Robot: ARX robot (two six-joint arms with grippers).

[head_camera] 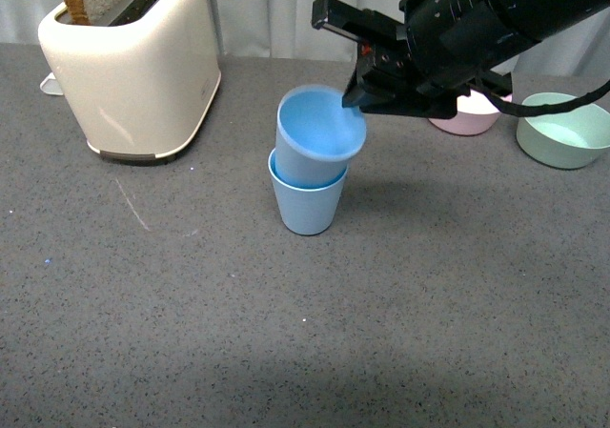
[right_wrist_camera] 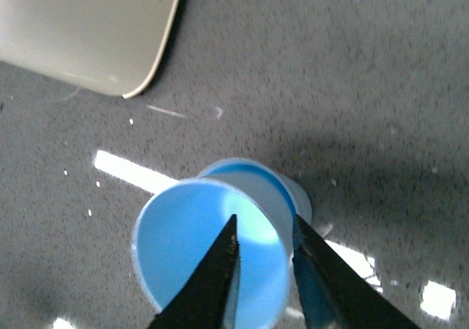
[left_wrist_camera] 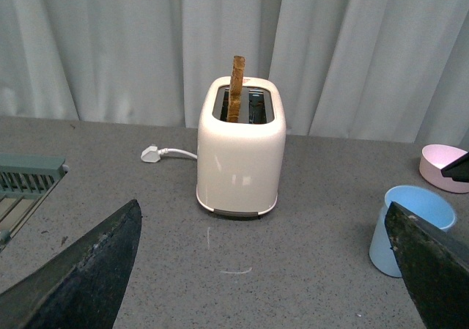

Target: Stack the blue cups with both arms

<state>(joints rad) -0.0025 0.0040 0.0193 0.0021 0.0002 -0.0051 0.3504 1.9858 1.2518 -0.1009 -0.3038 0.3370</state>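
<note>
Two light blue cups stand in the middle of the table. The lower blue cup [head_camera: 307, 204] stands upright on the table. The upper blue cup [head_camera: 319, 134] sits tilted, partly inside it. My right gripper [head_camera: 360, 99] is partly open around the upper cup's right rim; in the right wrist view one finger is inside the cup [right_wrist_camera: 209, 252] and one outside [right_wrist_camera: 275, 234]. My left gripper [left_wrist_camera: 267, 270] is open and empty, high over the table; the cups [left_wrist_camera: 407, 230] show just beside its one finger [left_wrist_camera: 432, 270].
A cream toaster [head_camera: 133, 61] with a slice of bread stands at the back left. A pink bowl [head_camera: 467, 113] and a green bowl [head_camera: 564, 131] sit at the back right. A white plug [left_wrist_camera: 150, 154] and a green rack [left_wrist_camera: 26, 186] lie left of the toaster.
</note>
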